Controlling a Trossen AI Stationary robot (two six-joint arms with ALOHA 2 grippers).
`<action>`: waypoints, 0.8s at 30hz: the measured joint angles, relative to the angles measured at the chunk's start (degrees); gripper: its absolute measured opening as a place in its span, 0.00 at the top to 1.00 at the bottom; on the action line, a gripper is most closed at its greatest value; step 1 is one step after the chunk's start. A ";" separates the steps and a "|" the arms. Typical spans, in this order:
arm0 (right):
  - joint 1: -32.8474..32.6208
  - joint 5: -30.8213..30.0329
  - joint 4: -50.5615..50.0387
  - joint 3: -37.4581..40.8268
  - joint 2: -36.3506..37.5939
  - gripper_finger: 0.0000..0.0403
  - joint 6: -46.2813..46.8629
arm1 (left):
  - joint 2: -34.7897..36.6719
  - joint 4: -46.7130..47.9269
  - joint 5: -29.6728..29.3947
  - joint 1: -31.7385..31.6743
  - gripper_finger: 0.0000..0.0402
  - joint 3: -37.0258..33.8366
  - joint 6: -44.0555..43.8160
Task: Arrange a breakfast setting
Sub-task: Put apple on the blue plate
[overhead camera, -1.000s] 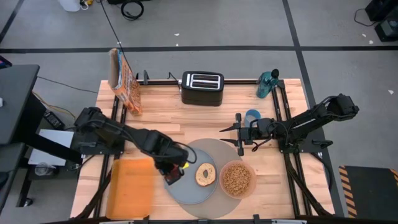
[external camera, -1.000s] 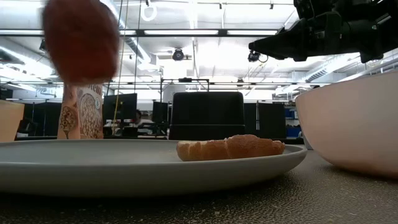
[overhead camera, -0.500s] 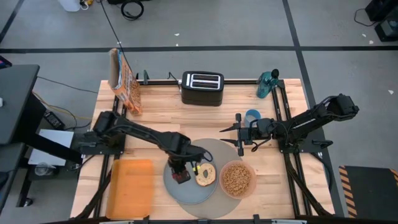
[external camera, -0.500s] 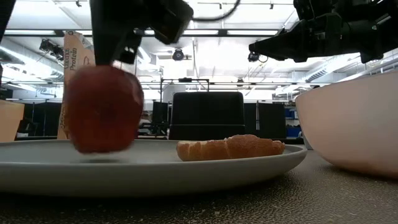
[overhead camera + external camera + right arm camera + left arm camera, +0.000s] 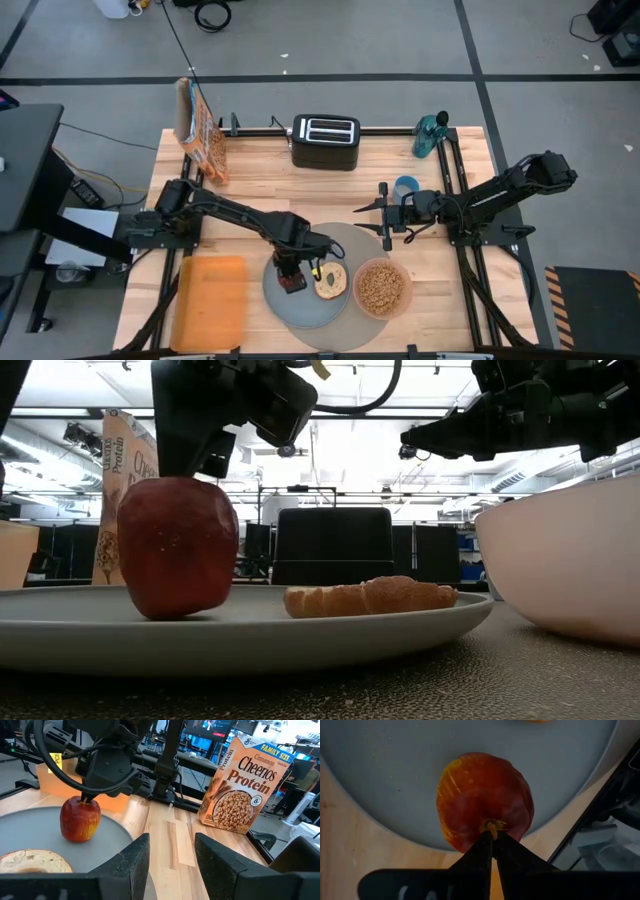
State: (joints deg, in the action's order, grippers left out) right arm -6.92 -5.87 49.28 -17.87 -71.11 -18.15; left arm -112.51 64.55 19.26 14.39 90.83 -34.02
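The left arm reaches from the table's left edge across to the middle, its forearm bent down so the left gripper points straight down over the plate. Its two fingers are pressed together, pinching the short stem on top of the apple. In the left wrist view the fingertips meet right at the stem, with the apple directly beneath them.

The apple stands upright on the plate, stem up, its bottom touching the plate surface in the low view. It sits on the plate's left part, just beside the bagel, which lies flat to its right without touching it. The plate rests on the mat, and the bowl, filled with cereal, stands on the mat just right of the plate.

The right arm comes in from the table's right side and holds level above the mat's far right edge. The right gripper is part open and empty. In the right wrist view its fingers stand apart.

A toaster sits at the far edge, a cereal box stands at the far left corner, and an orange tray lies near left.
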 joint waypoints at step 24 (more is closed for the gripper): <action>0.00 0.00 -0.09 0.00 0.00 0.59 0.02 | 1.87 -0.39 -4.51 -1.73 0.59 -0.11 -1.32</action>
State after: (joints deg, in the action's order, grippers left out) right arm -6.92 -5.87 49.19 -17.87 -71.11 -18.13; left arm -110.64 64.17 14.75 12.66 90.72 -35.34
